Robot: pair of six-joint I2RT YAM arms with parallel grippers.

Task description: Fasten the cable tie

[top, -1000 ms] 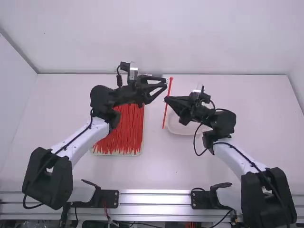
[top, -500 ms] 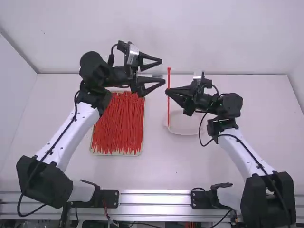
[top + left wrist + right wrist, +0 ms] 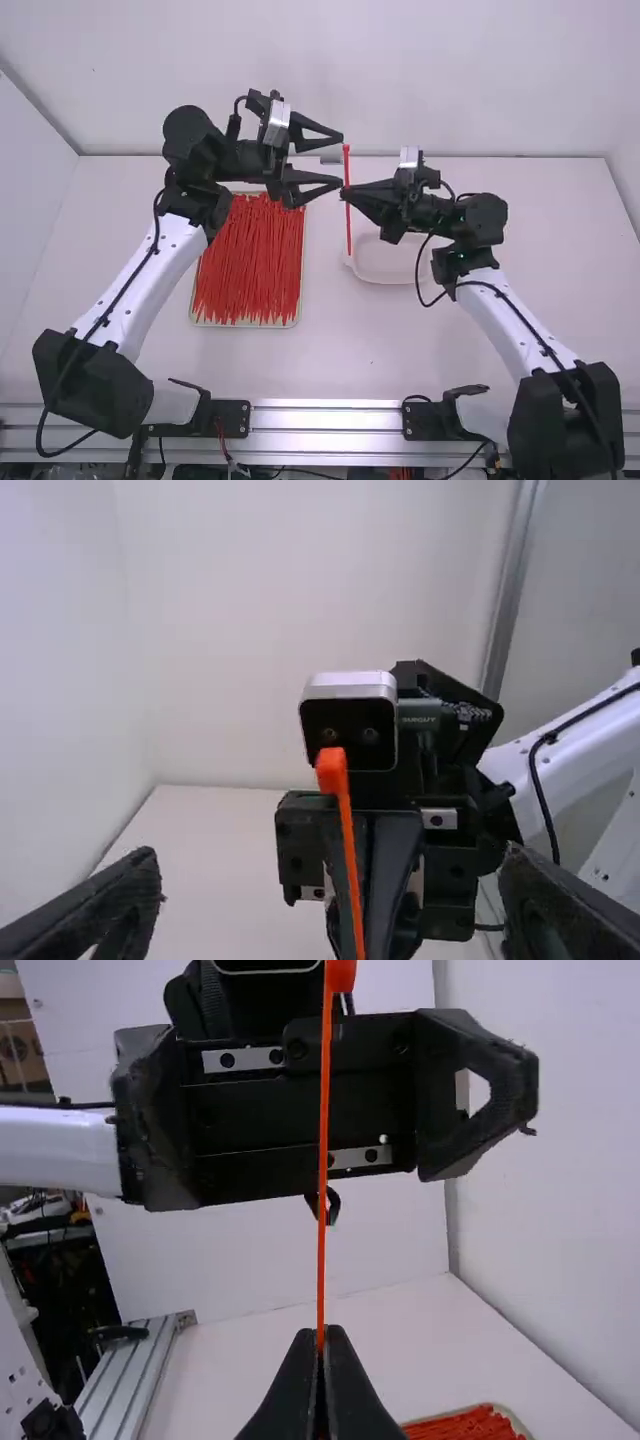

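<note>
The right black gripper (image 3: 347, 193) pinches the thin red plastic cable tie (image 3: 347, 225), which stands straight up over the middle of the white table (image 3: 560, 225). The left black gripper (image 3: 339, 160) gapes wide just left of it.

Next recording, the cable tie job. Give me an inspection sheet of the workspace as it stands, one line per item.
Surface: white table, no marks seen.
Job's things: one red cable tie held upright, its lower end high above the table; a white dish; pile of red ties on a tray.
Clutter: nothing seen.
Grippers: right gripper shut on the red cable tie; left gripper open, fingers spread by the tie's head end.
Cables: black cable loops off the right arm.
Surroundings: white walls; metal rail along the near edge.
</note>
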